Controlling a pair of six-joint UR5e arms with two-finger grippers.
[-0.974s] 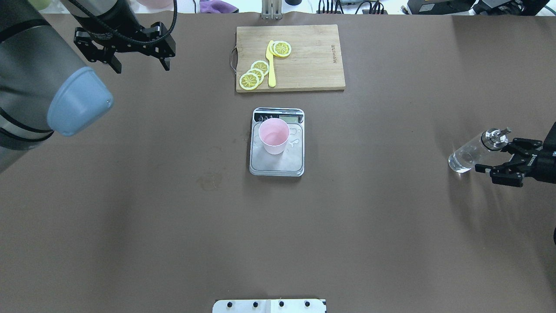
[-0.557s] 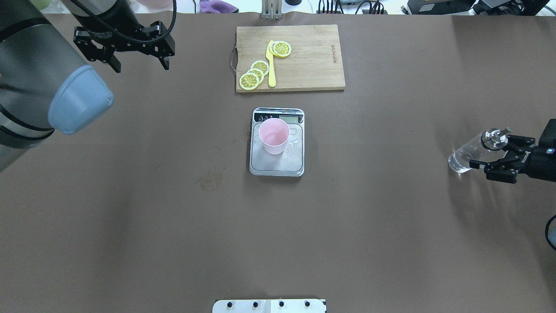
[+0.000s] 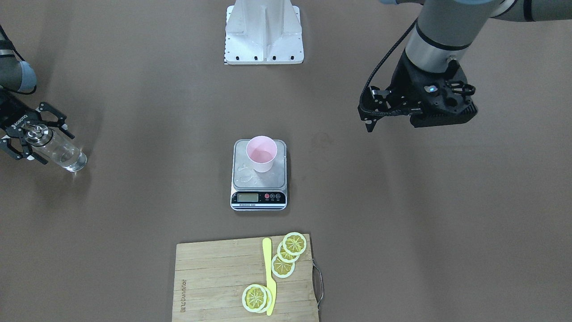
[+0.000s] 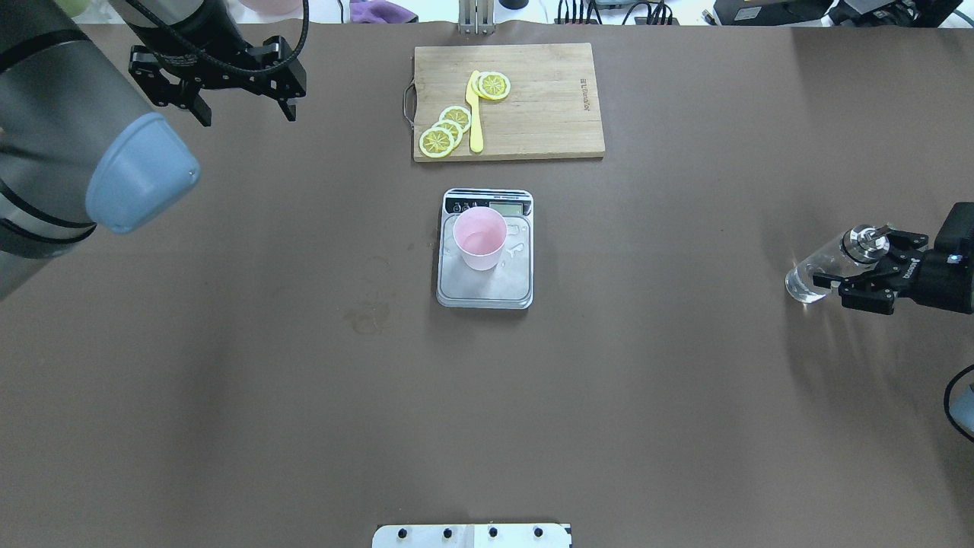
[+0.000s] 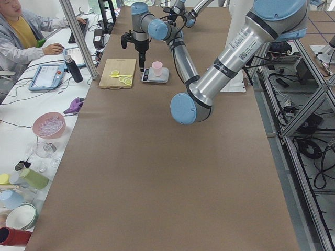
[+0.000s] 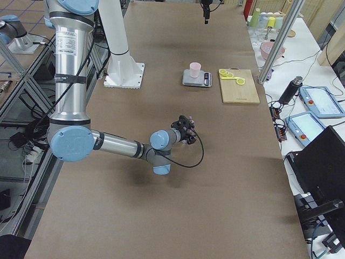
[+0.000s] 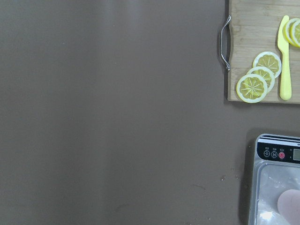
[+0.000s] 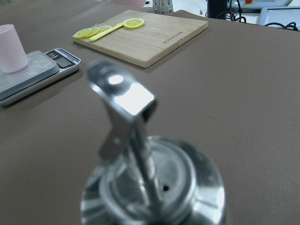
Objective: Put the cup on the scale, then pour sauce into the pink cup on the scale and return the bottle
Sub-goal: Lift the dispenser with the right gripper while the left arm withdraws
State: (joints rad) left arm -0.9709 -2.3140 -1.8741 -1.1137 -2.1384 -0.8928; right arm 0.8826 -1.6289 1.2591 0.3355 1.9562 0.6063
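One cup (image 4: 479,237), one scale (image 4: 487,293) and one bottle (image 4: 818,270) are counted; on the one cutting board (image 4: 548,114), five lemon slices (image 4: 437,141) are tallied, and one yellow knife (image 4: 475,129) is logged.

Left wrist view: the scale (image 7: 277,180) runs off the right and bottom edges, the cup (image 7: 290,207) just a blurred pink sliver. Right wrist view: the bottle (image 8: 152,183) shows only its blurred cap; glass body hidden.
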